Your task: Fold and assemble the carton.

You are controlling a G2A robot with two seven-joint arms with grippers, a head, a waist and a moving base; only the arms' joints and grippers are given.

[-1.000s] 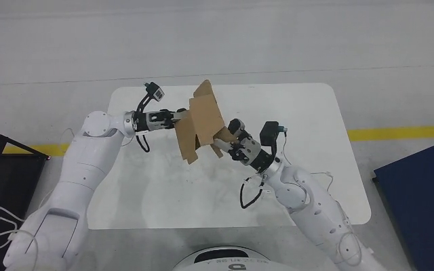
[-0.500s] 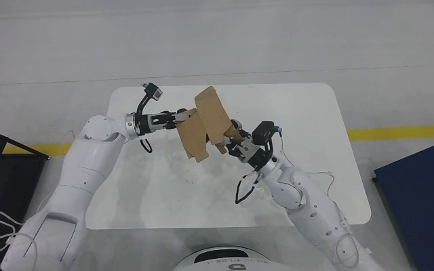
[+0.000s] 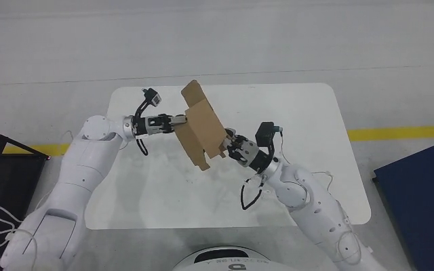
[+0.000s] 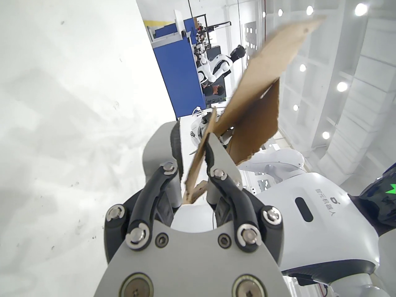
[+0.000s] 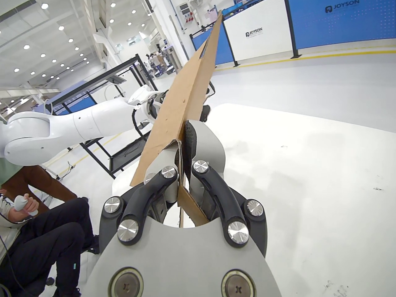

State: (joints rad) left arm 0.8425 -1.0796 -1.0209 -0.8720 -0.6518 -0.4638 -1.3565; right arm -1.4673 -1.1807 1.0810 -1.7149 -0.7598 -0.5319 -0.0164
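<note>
A brown, partly folded carton (image 3: 202,125) hangs in the air above the white table (image 3: 291,115), tilted, with its flaps spread. My left gripper (image 3: 182,122) is at the carton's left side. In the left wrist view this gripper (image 4: 193,143) is slightly open around a thin flap of the carton (image 4: 256,103). My right gripper (image 3: 227,143) is at the carton's lower right edge. In the right wrist view it (image 5: 182,134) is shut on that cardboard edge, and the carton (image 5: 185,94) runs away from it edge-on.
The table's surface around and below the carton is bare. A yellow floor line (image 3: 390,132) runs past the table's right side. A blue panel (image 3: 407,190) stands at the right and a dark frame (image 3: 17,169) at the left.
The carton has turned between the two grippers, and its top corner has swung to the left. The right gripper has shut on the carton, the left one has begun to open, and both shifted slightly with it.
</note>
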